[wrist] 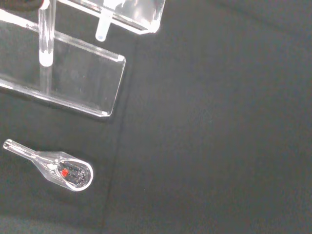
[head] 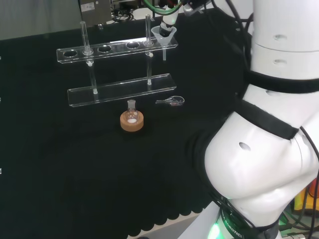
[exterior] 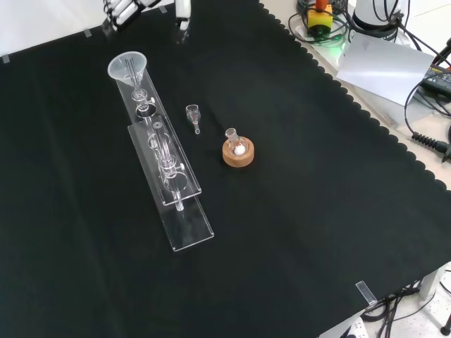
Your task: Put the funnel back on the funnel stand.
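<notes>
The clear funnel (head: 163, 34) (exterior: 128, 67) sits upright in the end hole of the clear funnel stand (head: 117, 50) (exterior: 163, 165), at the stand's right end in the head view. Its stem (wrist: 102, 30) pokes down below the stand's upper plate (wrist: 139, 12), above the base plate (wrist: 73, 78). The hand (head: 170, 18) (exterior: 121, 10) hovers just beyond and above the funnel, apart from it. One white finger (exterior: 182, 15) stands off to the side, and the fingers look spread and relaxed with nothing between them.
A small round flask on a cork ring (head: 131, 121) (exterior: 238, 152) stands in front of the stand. A glass weighing scoop (head: 171, 101) (exterior: 193, 114) (wrist: 68, 170) lies beside the stand's base. The arm's white links (head: 269, 124) rise at the head view's right.
</notes>
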`<state>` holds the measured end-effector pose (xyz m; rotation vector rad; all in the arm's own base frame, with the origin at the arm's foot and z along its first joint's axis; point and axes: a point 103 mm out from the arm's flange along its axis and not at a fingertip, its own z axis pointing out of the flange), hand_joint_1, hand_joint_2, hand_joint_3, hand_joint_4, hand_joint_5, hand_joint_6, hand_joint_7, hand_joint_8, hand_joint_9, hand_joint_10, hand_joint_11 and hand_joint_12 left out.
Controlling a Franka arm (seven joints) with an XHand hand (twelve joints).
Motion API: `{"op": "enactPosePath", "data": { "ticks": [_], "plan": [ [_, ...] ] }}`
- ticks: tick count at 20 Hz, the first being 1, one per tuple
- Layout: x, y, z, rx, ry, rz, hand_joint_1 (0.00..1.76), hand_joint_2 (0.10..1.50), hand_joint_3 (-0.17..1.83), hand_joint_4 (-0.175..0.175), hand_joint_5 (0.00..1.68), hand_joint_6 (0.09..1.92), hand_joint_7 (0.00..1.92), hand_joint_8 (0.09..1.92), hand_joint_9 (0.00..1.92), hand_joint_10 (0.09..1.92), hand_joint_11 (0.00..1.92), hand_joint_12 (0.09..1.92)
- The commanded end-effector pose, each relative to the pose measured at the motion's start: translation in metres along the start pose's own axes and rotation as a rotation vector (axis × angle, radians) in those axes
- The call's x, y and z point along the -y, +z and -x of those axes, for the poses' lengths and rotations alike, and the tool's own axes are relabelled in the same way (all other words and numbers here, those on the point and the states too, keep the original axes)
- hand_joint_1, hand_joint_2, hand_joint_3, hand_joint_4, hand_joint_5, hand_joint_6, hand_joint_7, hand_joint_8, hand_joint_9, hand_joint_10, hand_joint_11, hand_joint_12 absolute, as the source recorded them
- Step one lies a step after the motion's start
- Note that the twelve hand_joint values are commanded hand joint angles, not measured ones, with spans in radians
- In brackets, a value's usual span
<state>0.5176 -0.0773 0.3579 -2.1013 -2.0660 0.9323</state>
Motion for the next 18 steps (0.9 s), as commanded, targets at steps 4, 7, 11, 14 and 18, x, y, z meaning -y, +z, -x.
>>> {"op": "enactPosePath", "data": {
  "ticks": [4,7,11,14,18],
  "plan": [
    [0.079,-0.023,-0.003,-0.014,0.055,0.128,0.56,0.70,0.32,-0.028,0.00,0.09,0.00,0.09,0.07,0.71,0.14,1.37],
    [0.100,-0.023,-0.007,-0.015,0.063,0.154,0.55,0.71,0.32,-0.032,0.01,0.09,0.04,0.09,0.10,0.72,0.14,1.38],
    [0.127,-0.014,-0.014,-0.035,0.064,0.168,0.55,0.72,0.32,-0.035,0.05,0.09,0.11,0.09,0.14,0.73,0.17,1.38],
    [0.143,-0.005,-0.020,-0.062,0.060,0.162,0.54,0.74,0.32,-0.036,0.07,0.09,0.14,0.09,0.18,0.72,0.19,1.37],
    [0.161,0.014,-0.025,-0.117,0.046,0.169,0.53,0.76,0.33,-0.037,0.09,0.09,0.16,0.10,0.20,0.72,0.20,1.37]
  ]
}}
